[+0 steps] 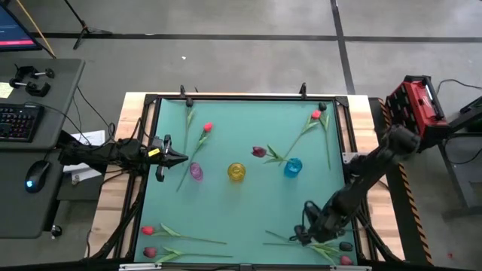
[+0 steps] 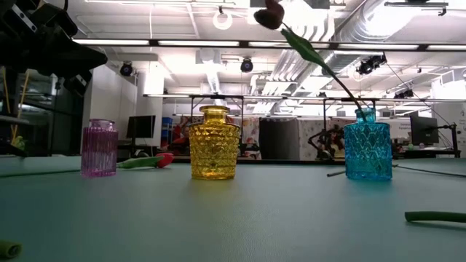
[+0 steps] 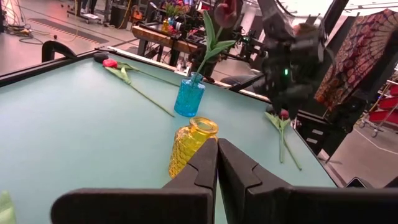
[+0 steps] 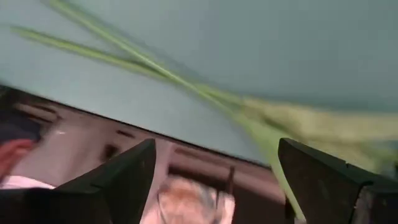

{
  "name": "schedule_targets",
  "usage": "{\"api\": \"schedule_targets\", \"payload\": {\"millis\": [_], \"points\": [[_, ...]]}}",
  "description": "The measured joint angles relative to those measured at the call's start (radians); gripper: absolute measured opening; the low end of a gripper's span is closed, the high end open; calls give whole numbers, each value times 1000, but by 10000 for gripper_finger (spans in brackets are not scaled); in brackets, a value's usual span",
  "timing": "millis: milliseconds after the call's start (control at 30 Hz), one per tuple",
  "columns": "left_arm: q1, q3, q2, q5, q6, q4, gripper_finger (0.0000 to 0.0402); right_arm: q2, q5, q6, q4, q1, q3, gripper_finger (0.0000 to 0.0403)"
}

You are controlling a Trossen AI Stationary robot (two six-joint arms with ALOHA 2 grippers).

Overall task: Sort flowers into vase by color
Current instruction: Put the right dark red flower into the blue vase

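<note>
Three glass vases stand in a row mid-table: purple [image 1: 196, 172], yellow [image 1: 236, 172] and blue [image 1: 293, 167]. A maroon tulip [image 1: 260, 152] stands with its stem in the blue vase and leans out of it. Red tulips [image 1: 208, 128] [image 1: 315, 115] lie toward the far edge. More tulips lie at the near-left corner [image 1: 147, 230] and near-right corner [image 1: 324, 245]. My left gripper [image 3: 217, 163] is shut and hovers left of the purple vase. My right gripper [image 4: 214, 180] is open, just above the green stems [image 4: 186, 84] at the near-right corner, and touches none of them.
A black frame [image 1: 248, 96] borders the teal mat. The near edge of the table [image 4: 93, 134] lies right below the right gripper. A red tool case [image 1: 416, 102] sits beyond the right edge. A desk with a keyboard [image 1: 19, 120] stands to the left.
</note>
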Motion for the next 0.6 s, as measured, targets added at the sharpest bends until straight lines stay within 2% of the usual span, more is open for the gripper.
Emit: {"api": "schedule_targets", "payload": {"millis": [100, 267, 367, 600], "points": [[0, 0, 0, 0, 0, 0, 0, 85, -120, 35, 88, 0, 19, 325], [0, 0, 0, 0, 0, 0, 0, 158, -146, 20, 90, 0, 112, 325], [0, 0, 0, 0, 0, 0, 0, 193, -134, -6, -5, 8, 183, 325], [0, 0, 0, 0, 0, 0, 0, 235, -148, -140, -360, 12, 320, 325]]}}
